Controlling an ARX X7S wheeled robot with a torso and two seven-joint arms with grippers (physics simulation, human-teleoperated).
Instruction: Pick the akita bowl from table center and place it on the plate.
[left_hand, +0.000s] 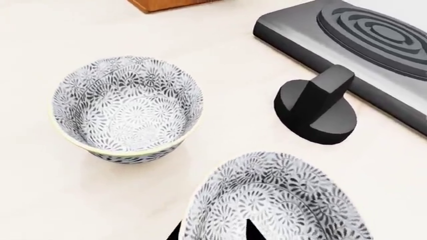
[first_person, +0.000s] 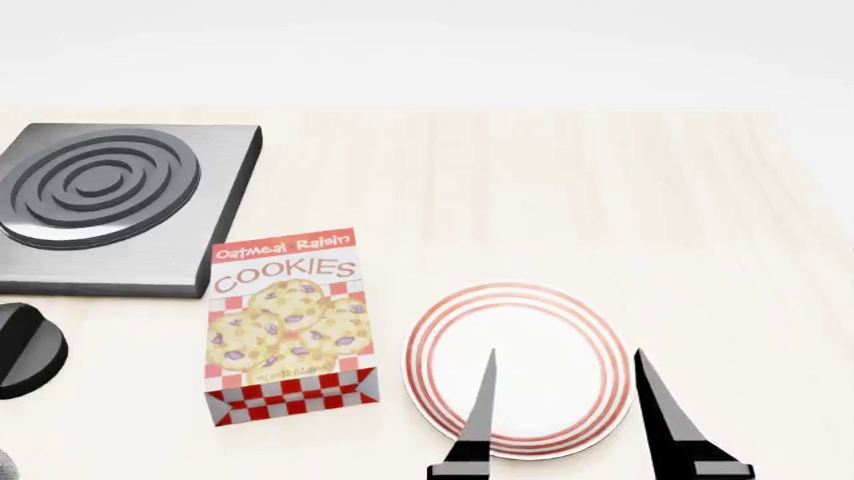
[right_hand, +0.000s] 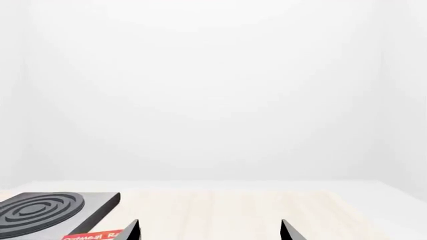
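The table carries the plate, white with red rings, at six o'clock in the head view. The right gripper hangs over it, wide apart and empty. The akita bowl, speckled grey-black, stands beside its twin bowl in the left wrist view; the left gripper is probably gripping the twin's rim, I cannot tell.

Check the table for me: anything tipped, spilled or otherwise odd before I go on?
Nothing odd: the black knob beside the burner is the stove's own control knob. The cookie box lies flat, apparently intact. Both akita bowls sit upright and empty; the plate is bare. Nothing spilled.
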